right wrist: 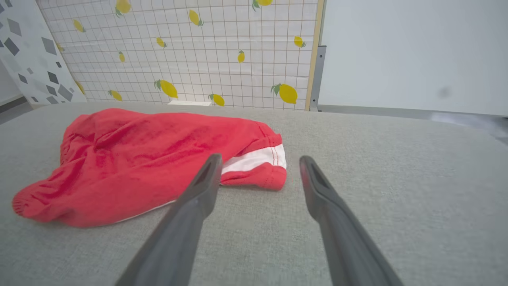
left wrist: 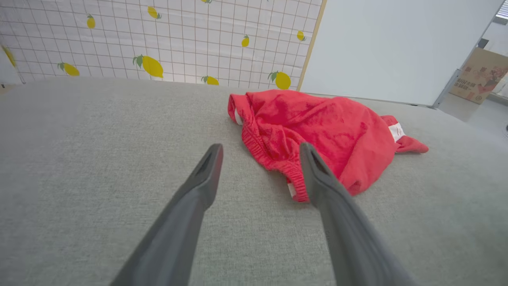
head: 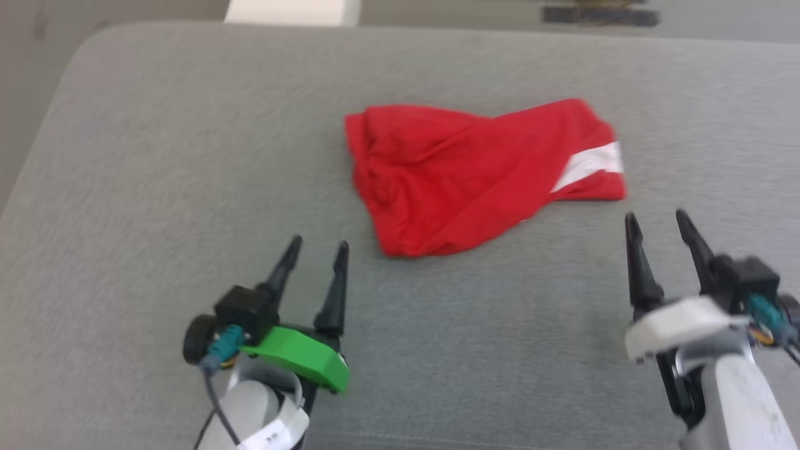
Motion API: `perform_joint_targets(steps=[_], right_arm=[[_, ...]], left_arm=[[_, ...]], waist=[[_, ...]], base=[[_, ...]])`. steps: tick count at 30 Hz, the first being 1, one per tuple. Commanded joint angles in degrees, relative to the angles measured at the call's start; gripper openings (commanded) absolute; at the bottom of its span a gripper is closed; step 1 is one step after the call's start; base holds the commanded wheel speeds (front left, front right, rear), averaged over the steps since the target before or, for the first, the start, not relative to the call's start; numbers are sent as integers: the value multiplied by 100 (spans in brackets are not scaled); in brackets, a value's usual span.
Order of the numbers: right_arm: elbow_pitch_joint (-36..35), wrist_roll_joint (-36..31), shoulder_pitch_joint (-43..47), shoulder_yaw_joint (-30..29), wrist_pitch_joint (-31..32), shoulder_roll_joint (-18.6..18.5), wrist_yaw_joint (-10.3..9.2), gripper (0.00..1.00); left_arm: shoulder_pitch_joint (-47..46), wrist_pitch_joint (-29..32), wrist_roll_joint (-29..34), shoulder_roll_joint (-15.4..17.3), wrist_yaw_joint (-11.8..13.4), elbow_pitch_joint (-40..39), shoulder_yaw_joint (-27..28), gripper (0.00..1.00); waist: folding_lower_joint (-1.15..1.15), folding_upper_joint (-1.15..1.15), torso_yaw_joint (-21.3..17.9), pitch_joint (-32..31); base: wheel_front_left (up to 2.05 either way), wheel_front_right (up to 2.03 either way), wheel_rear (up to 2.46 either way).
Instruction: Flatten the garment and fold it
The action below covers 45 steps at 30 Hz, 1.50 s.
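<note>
The red shorts (head: 462, 175) lie crumpled in a loose heap on the grey padded surface (head: 156, 162), a white stripe showing at their right end. My left gripper (head: 317, 245) hovers open, short of the heap's near left corner; in the left wrist view the shorts (left wrist: 317, 131) with their gathered waistband sit just beyond the open gripper (left wrist: 260, 147). My right gripper (head: 656, 217) is open too, just below the heap's right end. In the right wrist view the white-striped hem of the shorts (right wrist: 158, 159) lies just ahead of the open gripper (right wrist: 258, 159).
The grey surface's rounded left edge (head: 37, 156) and far edge (head: 437, 28) bound the work area. A lemon-patterned panel (left wrist: 158, 39) and a pale wall (left wrist: 397, 47) stand beyond it. A cardboard box (left wrist: 480, 73) sits at far right.
</note>
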Motion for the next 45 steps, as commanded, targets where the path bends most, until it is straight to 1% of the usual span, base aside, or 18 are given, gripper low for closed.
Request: perform_joint_targets(steps=[1, 6, 9, 17, 26, 27, 28, 29, 30, 35, 39, 42, 45], right_arm=[[-168, 43, 171, -7, -45, 16, -9, 100], [-569, 461, 724, 151, 60, 26, -9, 100], [-702, 589, 885, 299, 139, 27, -9, 100], [-890, 696, 841, 555, 210, 28, -9, 100], [-922, 771, 751, 680, 199, 29, -9, 100], [-922, 778, 753, 682, 197, 29, -9, 100], [-922, 782, 755, 682, 196, 29, -9, 100], [-924, 787, 759, 678, 197, 29, -9, 100], [-926, 785, 763, 671, 202, 29, -9, 100], [-898, 674, 633, 649, 327, 29, -9, 100], [-704, 514, 134, 647, 591, 29, -9, 100], [-221, 448, -457, 536, 868, 29, -9, 100], [607, 447, -1266, 335, 1273, 29, -9, 100]], left_arm=[[-6, -20, 33, -10, -34, 147, -46, 100], [-269, -2, 46, -10, -42, 999, -218, 100], [-568, 219, 30, -10, 42, 1558, -251, 100], [-1415, 911, -179, -10, 225, 2720, -228, 100], [-1973, 1214, -280, 9, 325, 3524, -187, 100], [-1997, 1275, -284, 10, 314, 3600, -207, 87], [-2016, 1296, -284, 11, 304, 3643, -224, 60], [-2036, 1292, -288, 11, 296, 3681, -237, 26], [-2042, 1294, -299, 10, 282, 3711, -249, 0], [-2057, 1277, -390, 3, 220, 3801, -342, 0], [-2060, 1219, -458, -3, 200, 3735, -434, 0], [-2091, 1207, -484, -6, 185, 3624, -546, 0], [-2144, 1214, -542, -8, 167, 3444, -706, 0]], waist=[[0, 0, -477, -401], [0, 0, -680, -388], [0, 0, -805, -319], [0, 0, -1052, -56], [0, 0, -1184, 100], [0, 0, -1190, 101], [0, 0, -1191, 99], [0, 0, -1188, 96], [0, 0, -1182, 90], [0, 0, -1105, 15], [0, 0, -1006, 18], [0, 0, -854, 108], [0, 0, -650, 266]], base=[[0, 0, 0], [0, 0, 0], [0, 0, 0], [0, 0, 0], [0, 0, 0], [0, 0, 0], [0, 0, 0], [0, 0, 0], [0, 0, 0], [0, 0, 0], [0, 0, 0], [0, 0, 0], [0, 0, 0]])
